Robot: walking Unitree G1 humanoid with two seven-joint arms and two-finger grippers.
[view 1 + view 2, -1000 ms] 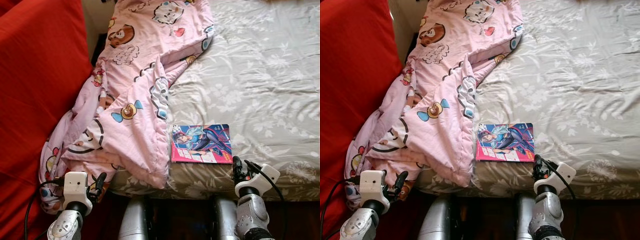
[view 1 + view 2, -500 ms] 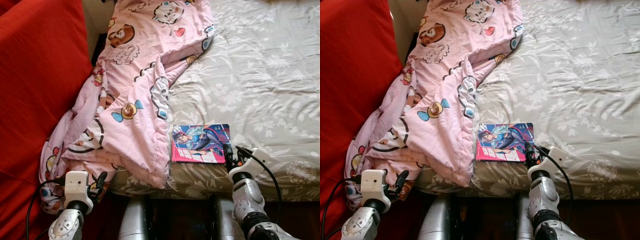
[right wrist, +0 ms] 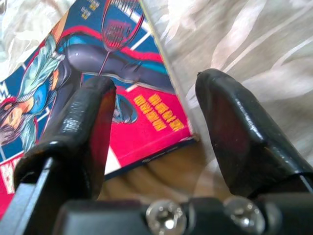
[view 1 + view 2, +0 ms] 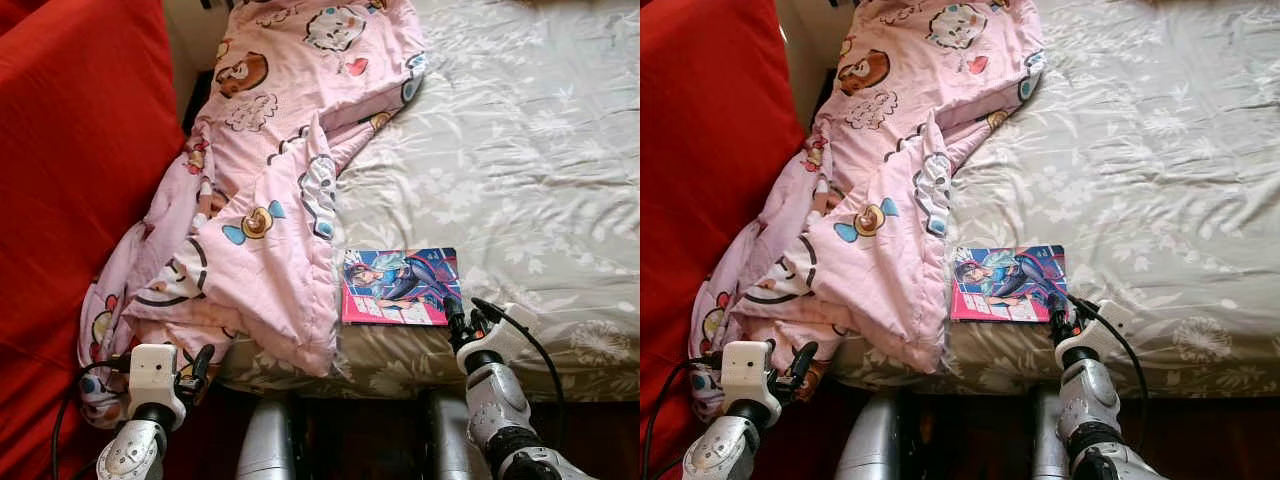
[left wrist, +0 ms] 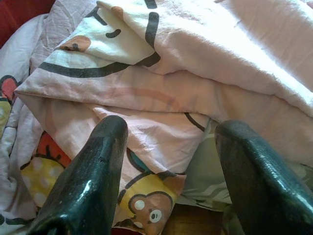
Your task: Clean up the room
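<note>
Lying flat near the bed's front edge, the comic book (image 4: 401,287) has its long axis running across the bed (image 4: 520,160), parallel to that edge. The right tool (image 4: 452,312) sits at the book's near right corner, fingers spread: in the right wrist view one finger (image 3: 83,122) overlaps the cover and the other (image 3: 234,127) is over the floral bedsheet just past the book's edge. Nothing gripped yet. Judgement: the right arm is much the nearer, and the next move depends on straddling that corner edge. To the book's left, just beside it, lies the pink cartoon-print quilt (image 4: 270,200). The left tool (image 4: 190,372) hangs low by the quilt's drooping end, fingers apart, empty, well apart from the book.
</note>
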